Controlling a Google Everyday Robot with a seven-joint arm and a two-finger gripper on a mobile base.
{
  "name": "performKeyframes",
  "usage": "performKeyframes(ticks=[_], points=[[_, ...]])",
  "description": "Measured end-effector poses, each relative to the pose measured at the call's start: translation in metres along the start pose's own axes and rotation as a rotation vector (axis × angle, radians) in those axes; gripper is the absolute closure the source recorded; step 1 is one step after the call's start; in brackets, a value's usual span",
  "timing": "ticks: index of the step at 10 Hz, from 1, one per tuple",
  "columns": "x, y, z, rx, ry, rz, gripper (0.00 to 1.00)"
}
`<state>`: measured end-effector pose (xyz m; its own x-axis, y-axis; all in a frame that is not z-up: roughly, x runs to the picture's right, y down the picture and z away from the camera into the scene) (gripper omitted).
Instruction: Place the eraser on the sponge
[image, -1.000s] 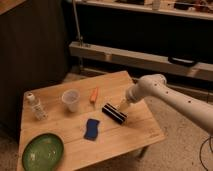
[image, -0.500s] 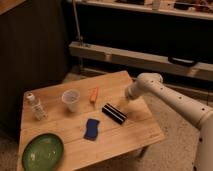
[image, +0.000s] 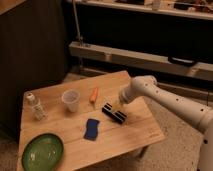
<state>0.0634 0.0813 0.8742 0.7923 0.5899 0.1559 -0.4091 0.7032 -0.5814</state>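
The eraser (image: 114, 113) lies flat on the wooden table (image: 137, 131), right of the sponge (image: 91, 129) and a little farther back. It is near the sponge but apart from it, with bare wood between them. So the eraser is not on the sponge, and what is left is to get it across that short gap and onto the blue pad. The sponge lies flat with nothing on top of it. The gripper (image: 119, 104) is at or over the eraser, at the tip of the white arm (image: 170, 102) that reaches in from the right. Its tip blends into the dark block, so I cannot tell whether it is clamped on the eraser, loose around it or only just above it, nor whether it touches it at all. The arm is cut off at the right edge and the robot's base is out of view. A carrot (image: 94, 95), a cup (image: 70, 100) and a small bottle (image: 35, 106) stand farther back and left, and a green plate (image: 42, 151) sits at the near left corner.
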Motion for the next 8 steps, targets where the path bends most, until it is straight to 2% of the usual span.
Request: performKeyframes(ticks=[4,8], points=[[0.007,0.033,0.017,-0.028,0.042,0.025,0.20],[0.022,0.033,0.024,-0.024,0.075,0.072,0.20]])
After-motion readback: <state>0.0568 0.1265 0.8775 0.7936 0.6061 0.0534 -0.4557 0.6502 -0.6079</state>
